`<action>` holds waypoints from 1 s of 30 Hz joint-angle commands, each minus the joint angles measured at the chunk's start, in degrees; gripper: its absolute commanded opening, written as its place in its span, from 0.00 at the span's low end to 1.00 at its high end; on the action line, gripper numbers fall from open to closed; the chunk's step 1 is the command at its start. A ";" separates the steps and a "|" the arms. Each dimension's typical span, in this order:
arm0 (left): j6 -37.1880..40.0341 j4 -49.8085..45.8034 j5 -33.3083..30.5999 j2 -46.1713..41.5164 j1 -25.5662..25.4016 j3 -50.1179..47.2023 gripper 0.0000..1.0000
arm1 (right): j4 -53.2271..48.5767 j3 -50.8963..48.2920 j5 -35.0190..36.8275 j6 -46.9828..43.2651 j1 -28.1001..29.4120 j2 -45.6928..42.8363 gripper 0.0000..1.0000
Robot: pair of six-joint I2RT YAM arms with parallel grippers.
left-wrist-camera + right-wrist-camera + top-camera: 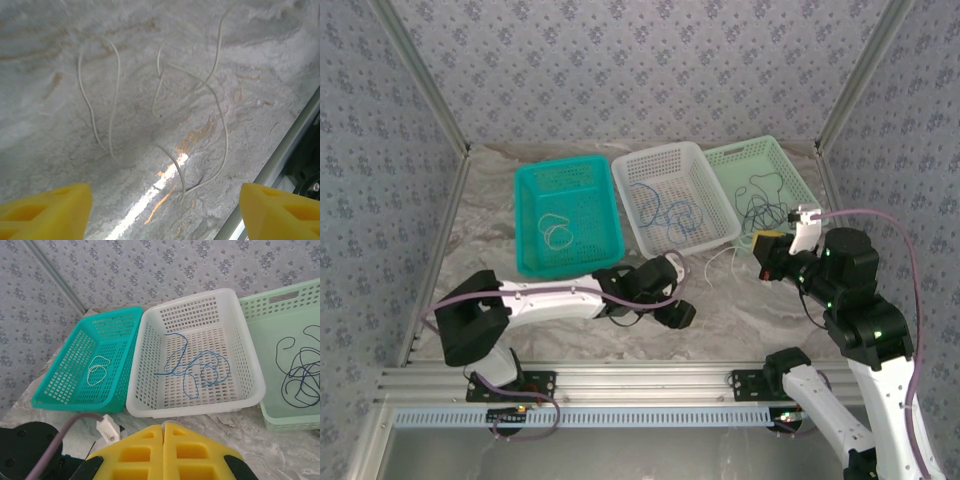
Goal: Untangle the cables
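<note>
A pale cable (pixel 116 100) lies in loose loops on the marbled table, and in the top view it (pixel 720 258) sits in front of the white basket. My left gripper (pixel 165 210) hovers low over it, yellow fingers (pixel 47 207) wide apart, open, one loop end lying between them untouched. In the top view the left gripper (pixel 680 292) is at table centre. A blue cable (pixel 195 367) rests in the white basket (pixel 195 407), a black cable (pixel 300 375) in the green basket (pixel 280 292), and another pale cable (pixel 97 371) in the teal basket (pixel 115 312). My right gripper (pixel 163 432) is shut on part of the loose pale cable, raised at the right (pixel 765 240).
The teal basket (pixel 565 166), white basket (pixel 655 152) and green basket (pixel 750 147) stand side by side at the back. A metal rail (pixel 285 155) runs along the near table edge close to the left gripper. Patterned walls enclose the table.
</note>
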 commanded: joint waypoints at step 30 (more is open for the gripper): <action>-3.03 -13.08 -14.28 0.27 -2.36 5.02 0.00 | -1.24 -1.11 5.50 0.64 -0.95 -2.05 0.00</action>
